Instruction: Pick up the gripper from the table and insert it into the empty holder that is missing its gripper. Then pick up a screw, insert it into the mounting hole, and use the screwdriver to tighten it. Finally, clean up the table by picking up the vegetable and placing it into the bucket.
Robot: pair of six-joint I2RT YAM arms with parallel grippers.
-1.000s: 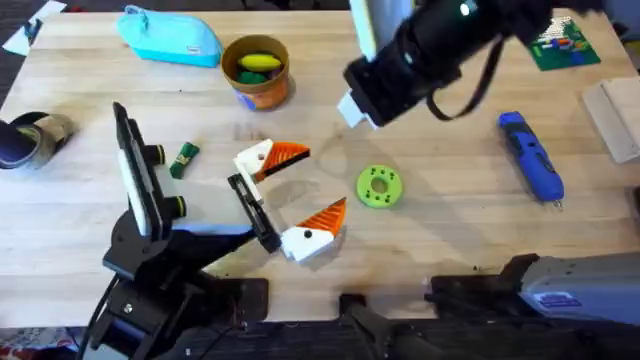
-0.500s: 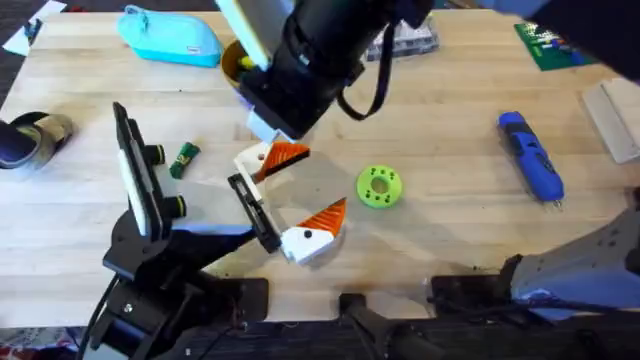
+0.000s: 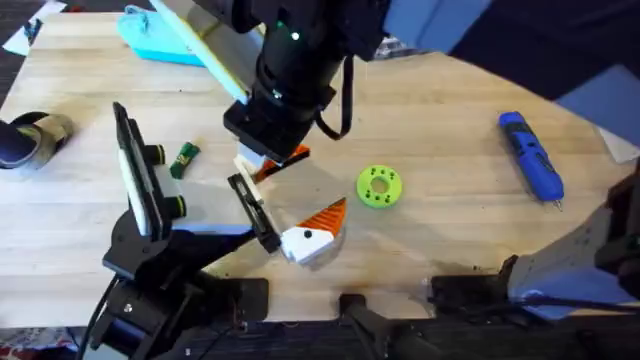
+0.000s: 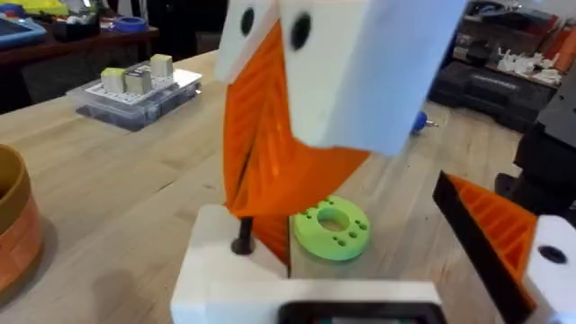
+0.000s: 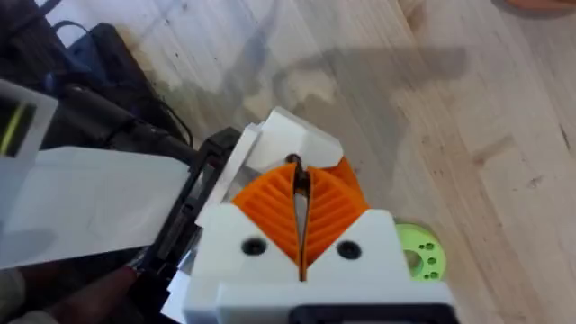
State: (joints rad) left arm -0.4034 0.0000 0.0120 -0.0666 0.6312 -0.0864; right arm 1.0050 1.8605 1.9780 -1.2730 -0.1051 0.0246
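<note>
One finger of my left gripper (image 3: 262,165), a white block with an orange wedge, is held above mid-table, half hidden under my right arm. My right gripper (image 5: 300,220) hangs just above it with its orange pads pressed together and nothing between them; the white block (image 5: 290,137) shows right beyond their tips. My left gripper (image 3: 257,213) is held open above the table, its black rail carrying a white-and-orange finger (image 4: 504,236) at each end. The dark-green vegetable (image 3: 184,158) lies left of the rail. The blue screwdriver (image 3: 531,156) lies far right. The orange bucket (image 4: 11,225) stands behind.
A bright-green disc with holes (image 3: 379,186) lies just right of my left gripper. A light-blue pouch (image 3: 150,38) is at the back left, a tape roll (image 3: 30,135) at the left edge. A clear box of small parts (image 4: 135,90) sits at the back.
My right arm has swept from the back right across the table to the left and down, and now covers the bucket and hangs over a finger of my left gripper. The left arm has not moved.
</note>
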